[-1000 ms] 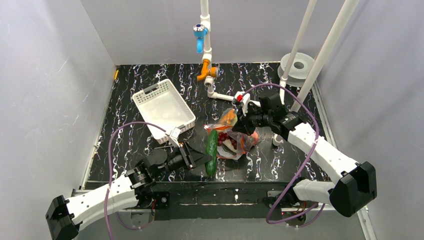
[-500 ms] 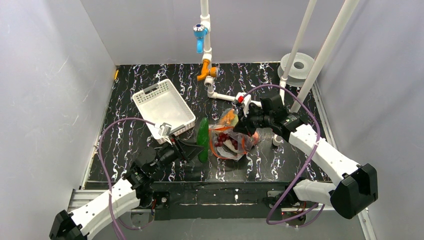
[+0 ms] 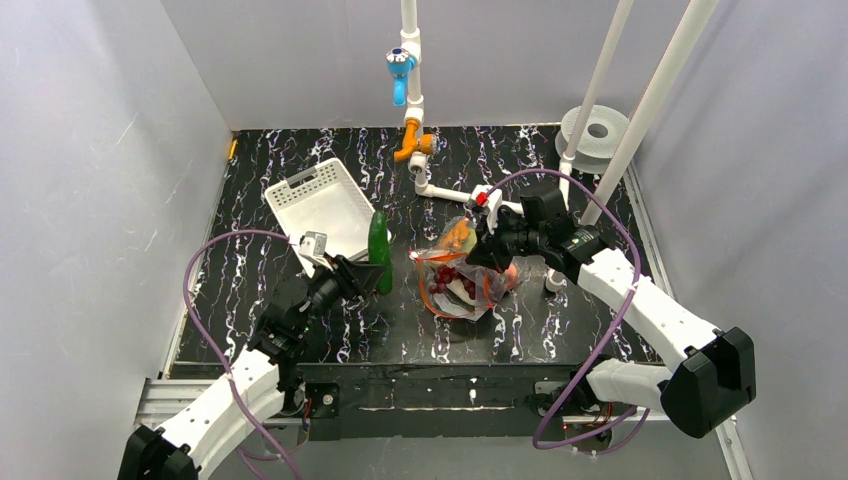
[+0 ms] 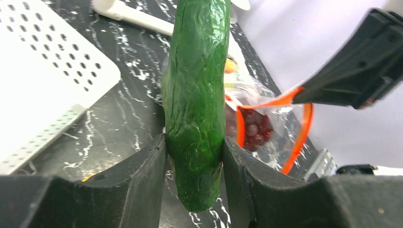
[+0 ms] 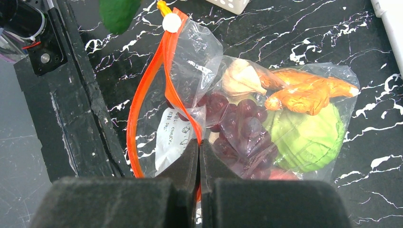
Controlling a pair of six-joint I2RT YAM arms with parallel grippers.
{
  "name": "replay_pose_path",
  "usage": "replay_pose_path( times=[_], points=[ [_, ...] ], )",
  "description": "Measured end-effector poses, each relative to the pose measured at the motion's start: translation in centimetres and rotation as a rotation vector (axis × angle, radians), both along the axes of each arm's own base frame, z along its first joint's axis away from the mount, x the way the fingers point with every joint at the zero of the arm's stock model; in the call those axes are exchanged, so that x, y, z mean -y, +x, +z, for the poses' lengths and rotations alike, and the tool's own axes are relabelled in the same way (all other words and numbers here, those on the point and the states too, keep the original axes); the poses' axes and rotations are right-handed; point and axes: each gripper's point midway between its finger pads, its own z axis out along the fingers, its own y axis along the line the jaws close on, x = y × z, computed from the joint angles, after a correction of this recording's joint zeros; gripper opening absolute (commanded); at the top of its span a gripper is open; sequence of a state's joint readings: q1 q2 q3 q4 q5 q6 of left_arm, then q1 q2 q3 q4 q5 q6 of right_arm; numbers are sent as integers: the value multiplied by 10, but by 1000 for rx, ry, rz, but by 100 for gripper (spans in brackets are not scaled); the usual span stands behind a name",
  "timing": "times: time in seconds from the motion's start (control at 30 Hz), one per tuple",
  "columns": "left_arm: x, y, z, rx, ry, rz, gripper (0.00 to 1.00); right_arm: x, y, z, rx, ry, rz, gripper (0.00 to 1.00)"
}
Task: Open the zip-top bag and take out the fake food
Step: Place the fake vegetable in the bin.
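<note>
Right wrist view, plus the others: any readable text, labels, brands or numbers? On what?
White label on or inside the zip-top bag, cannot tell which: a few lines of small dark print, too blurred to read.
Cucumber: no text.
White basket: no text.
Arms and the rest of the scene, all views: no text that can be read.

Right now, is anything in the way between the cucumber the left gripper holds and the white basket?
Nothing visible. The cucumber, clamped in the left gripper, is beside the white basket at its right edge, outside the zip-top bag.
</note>
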State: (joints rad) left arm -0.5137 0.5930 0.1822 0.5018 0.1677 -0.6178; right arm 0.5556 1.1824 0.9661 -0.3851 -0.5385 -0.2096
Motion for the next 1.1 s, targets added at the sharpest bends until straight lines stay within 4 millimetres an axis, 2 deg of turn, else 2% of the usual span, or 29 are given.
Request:
replay_pose_path(
  times=[0.17, 0.3, 0.63, 0.87, 0.9, 1.1],
  points=[
    [-20, 24, -5, -56, -3, 122, 0, 0, 0, 0, 0, 0, 0, 1],
    [-45, 47, -5, -142, -43, 297, 0, 0, -1, 0, -1, 2, 3, 1],
    [-88, 88, -5, -355, -88, 561, 0, -1, -1, 0, -3, 4, 7, 1],
    [-102, 117, -9, -558, -85, 674, 1, -1, -2, 1, -2, 6, 10, 1],
    [-103, 121, -11, -582, -83, 684, 4, -1, -2, 1, -2, 6, 10, 1],
    [-109, 134, -34, -711, -76, 720, 7, -1, -1, 1, -1, 5, 11, 1]
  ],
)
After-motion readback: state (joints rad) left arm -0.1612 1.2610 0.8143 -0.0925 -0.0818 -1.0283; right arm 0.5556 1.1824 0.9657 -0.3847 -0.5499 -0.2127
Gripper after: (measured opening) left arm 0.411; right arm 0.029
